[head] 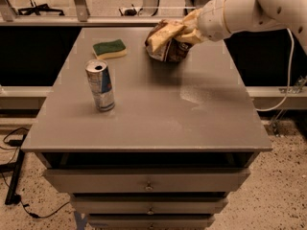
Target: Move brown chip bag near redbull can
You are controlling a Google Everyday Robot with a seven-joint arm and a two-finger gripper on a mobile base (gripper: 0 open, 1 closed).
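The brown chip bag (165, 44) is crinkled, with a dark front and tan edges, over the far middle-right of the grey table (153, 123). My gripper (188, 30) comes in from the right on a white arm and is shut on the bag's upper right end. The bag hangs tilted, at or just above the tabletop. The redbull can (100, 85) stands upright on the left half of the table, well to the front-left of the bag, its pull-tab top showing.
A green-and-yellow sponge (110, 49) lies at the far left of the table, behind the can and left of the bag. Drawers (146, 183) sit under the tabletop. A white cable (289, 71) hangs at the right. Dark shelving runs behind.
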